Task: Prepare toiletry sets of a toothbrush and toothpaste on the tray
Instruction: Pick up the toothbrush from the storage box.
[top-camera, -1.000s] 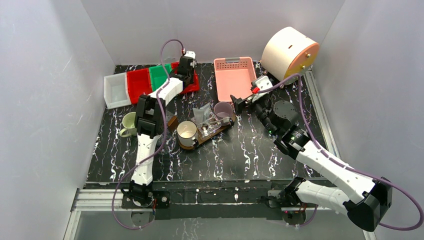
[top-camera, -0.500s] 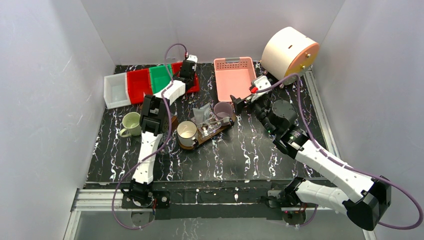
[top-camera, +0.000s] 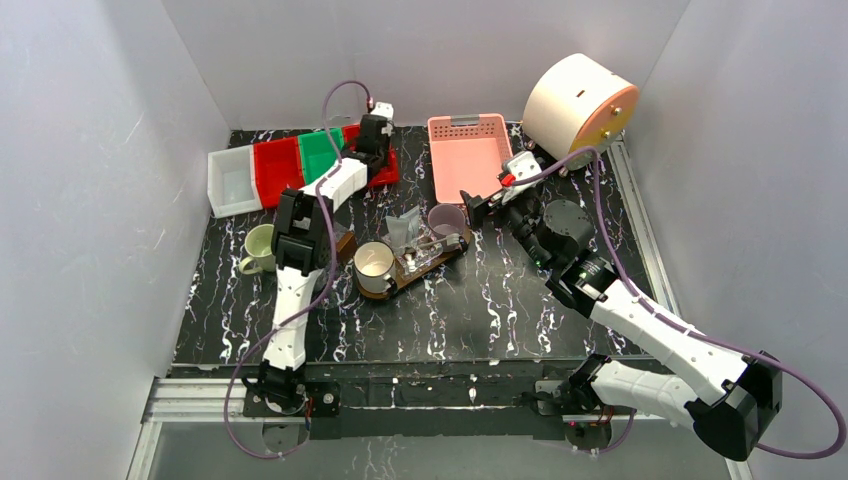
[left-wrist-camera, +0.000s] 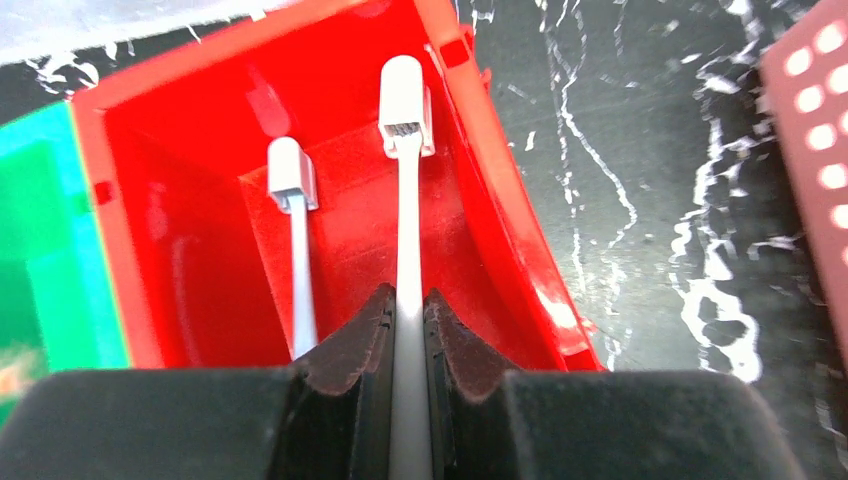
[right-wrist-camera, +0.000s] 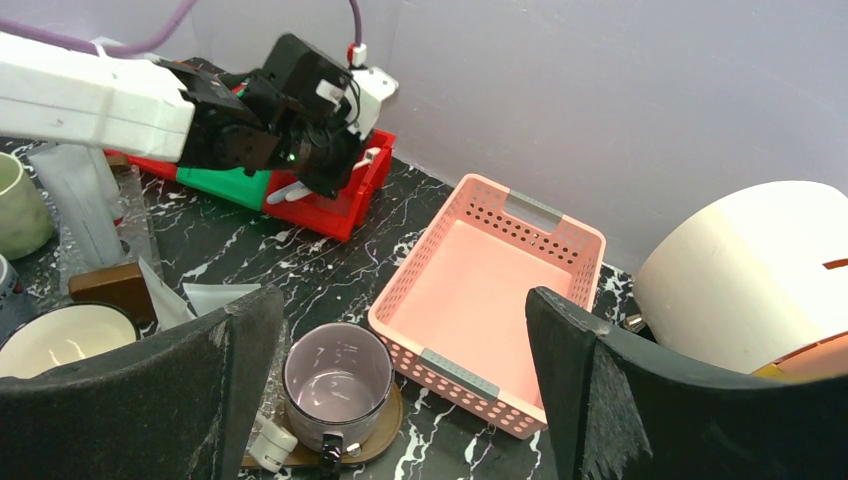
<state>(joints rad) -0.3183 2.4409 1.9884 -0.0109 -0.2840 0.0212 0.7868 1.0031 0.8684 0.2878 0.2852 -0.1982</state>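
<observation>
1. Left gripper (left-wrist-camera: 408, 305) is in the upper middle of the overhead view, down in the red bin (left-wrist-camera: 200, 130); its jaws are clamped on a white toothbrush (left-wrist-camera: 404, 200), bristle head pointing to the bin's far wall; a second toothbrush (left-wrist-camera: 298, 250) lies just beside it in the bin.
2. Right gripper (right-wrist-camera: 402, 330) hangs with jaws wide apart and nothing in them, right of centre, between the pink basket (top-camera: 468, 155) and the purple mug (top-camera: 447, 218).
3. The tray (top-camera: 440, 256) sits mid-frame; the purple mug is at one end, a cream mug (top-camera: 373, 265) at the other; clear bags (top-camera: 405, 225) are touching its far side.
4. Small pale items lie between the mugs, possibly a tube; too small to tell.
5. Judgement: early to midway; this brush is gripped but not yet delivered, and a green mug (top-camera: 258, 248) waits off the tray at left.
</observation>
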